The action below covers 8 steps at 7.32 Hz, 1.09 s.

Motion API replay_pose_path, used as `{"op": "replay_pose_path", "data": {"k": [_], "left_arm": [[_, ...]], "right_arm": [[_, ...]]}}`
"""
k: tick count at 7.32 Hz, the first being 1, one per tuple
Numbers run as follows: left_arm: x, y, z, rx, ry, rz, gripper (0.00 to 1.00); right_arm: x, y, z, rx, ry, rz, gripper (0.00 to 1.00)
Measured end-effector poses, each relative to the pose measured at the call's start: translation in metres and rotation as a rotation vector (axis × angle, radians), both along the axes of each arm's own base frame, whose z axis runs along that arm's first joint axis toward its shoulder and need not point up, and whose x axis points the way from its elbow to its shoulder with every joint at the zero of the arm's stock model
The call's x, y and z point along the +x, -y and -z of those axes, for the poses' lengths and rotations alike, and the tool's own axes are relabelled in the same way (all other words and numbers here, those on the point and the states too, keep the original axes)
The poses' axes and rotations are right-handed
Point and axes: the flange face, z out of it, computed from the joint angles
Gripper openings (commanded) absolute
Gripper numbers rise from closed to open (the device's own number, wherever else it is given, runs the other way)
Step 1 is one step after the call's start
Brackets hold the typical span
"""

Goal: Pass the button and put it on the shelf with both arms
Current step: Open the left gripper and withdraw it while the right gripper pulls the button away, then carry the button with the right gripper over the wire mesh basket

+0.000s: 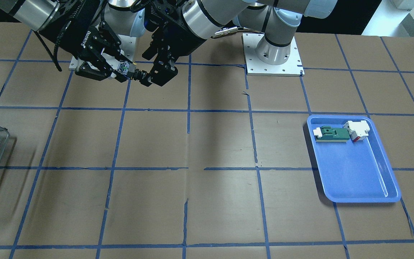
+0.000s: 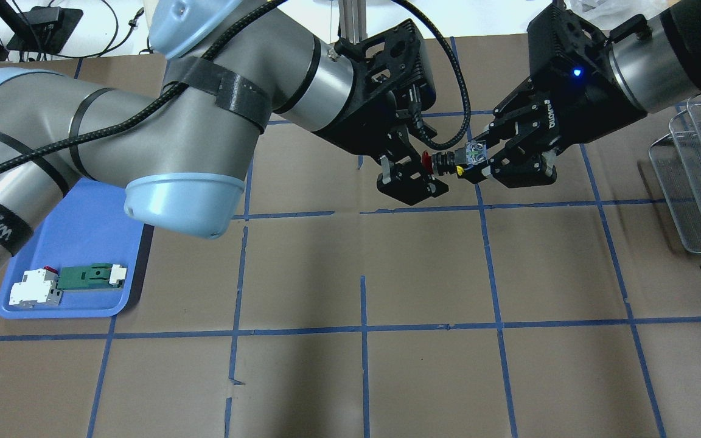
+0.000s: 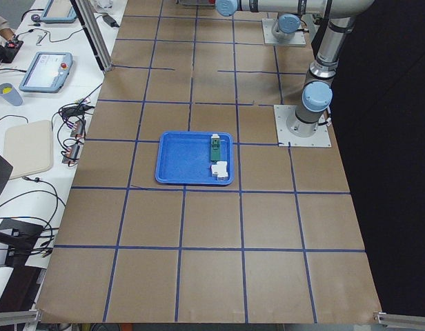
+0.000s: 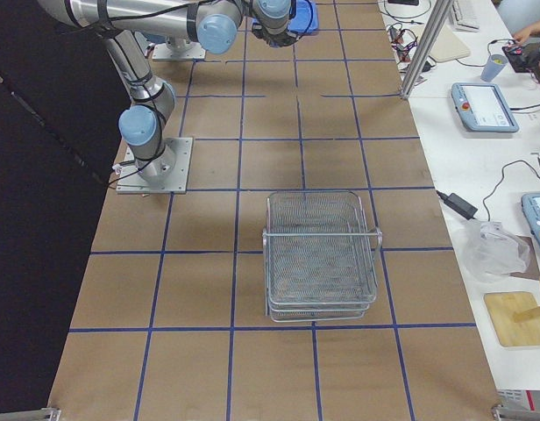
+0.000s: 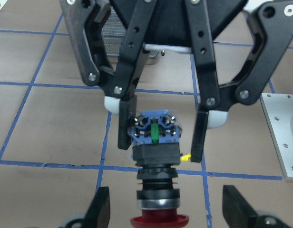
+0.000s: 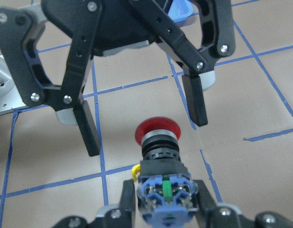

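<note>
Holding button [image 2: 448,161] aloft over surface [image 2: 423,267]: right gripper [image 5: 161,148] jaws clamped on blue rear block, left gripper [image 6: 146,132] jaws spread around red head, seemingly not touching. We judge it light, rigid; collar safest grip.

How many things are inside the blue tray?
2. A green-and-white flat part lies at one end of the blue tray. A white-and-red block sits right beside it at the same end. Nothing looks hidden in the tray.
</note>
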Motion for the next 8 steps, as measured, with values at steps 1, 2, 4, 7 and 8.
{"op": "replay_pose_path", "data": {"k": [1, 2, 4, 7, 8], "left_arm": [[0.008, 0.001, -0.005, -0.003, 0.033, -0.042, 0.84], [0.021, 0.002, -0.009, 0.02, 0.072, -0.109, 0.84], [0.07, 0.01, -0.01, 0.089, 0.216, -0.262, 0.85], [0.161, 0.014, -0.01, 0.196, 0.49, -0.574, 1.0], [0.183, 0.019, -0.012, 0.234, 0.505, -0.708, 1.0]], "right_arm": [[-0.007, 0.004, -0.005, -0.011, -0.038, 0.003, 0.0], [-0.02, 0.009, -0.014, -0.03, -0.085, 0.021, 0.0], [-0.082, 0.02, -0.037, -0.055, -0.196, 0.13, 0.0], [-0.201, 0.01, -0.067, -0.032, -0.431, 0.34, 0.0], [-0.236, 0.002, -0.072, 0.001, -0.512, 0.405, 0.0]]}}
